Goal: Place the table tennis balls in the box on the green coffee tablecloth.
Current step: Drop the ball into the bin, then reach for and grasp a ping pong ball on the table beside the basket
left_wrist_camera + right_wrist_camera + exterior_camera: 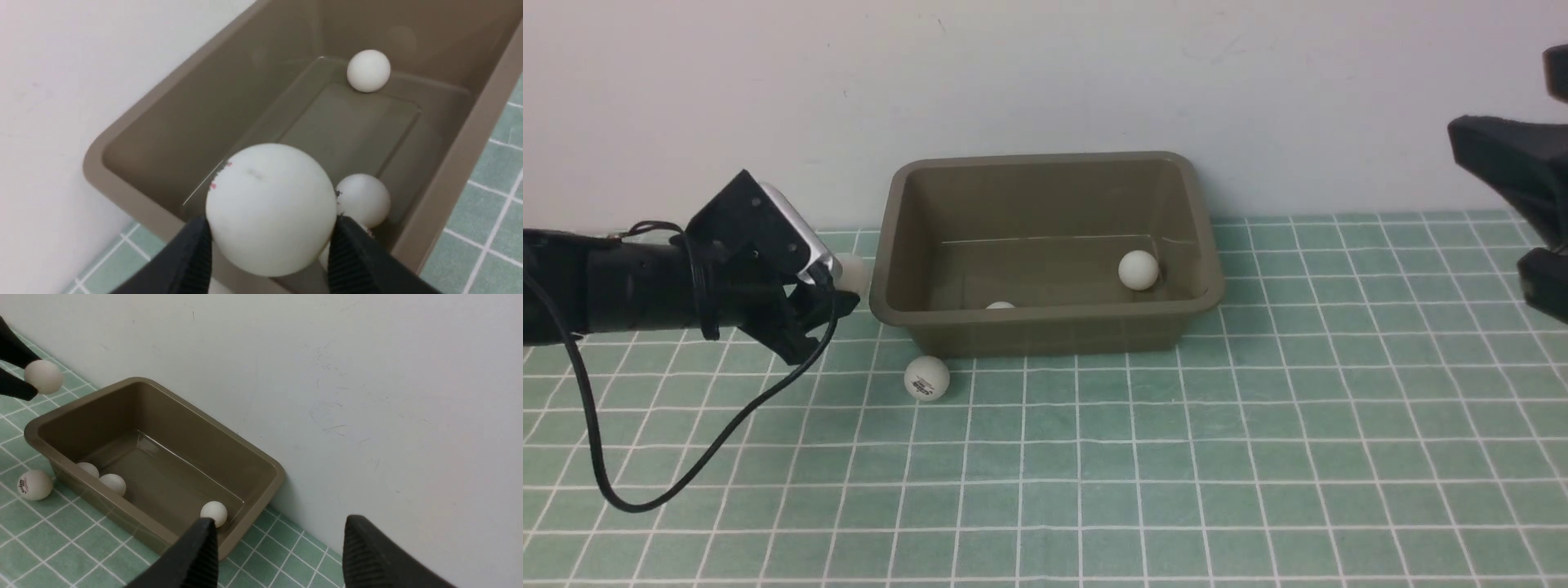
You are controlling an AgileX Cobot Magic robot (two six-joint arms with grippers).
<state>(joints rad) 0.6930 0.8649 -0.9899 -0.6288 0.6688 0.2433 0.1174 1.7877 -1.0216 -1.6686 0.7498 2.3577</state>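
The light was soft and even, a bit dim. The box (1045, 331) cast only a faint shadow. Pictures looked slightly fuzzy.

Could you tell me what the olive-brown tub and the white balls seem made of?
The olive-brown rectangular tub looks like moulded plastic: smooth, faintly glossy walls, rounded corners. The small white balls look like matte plastic, judging by their even, dull surface.
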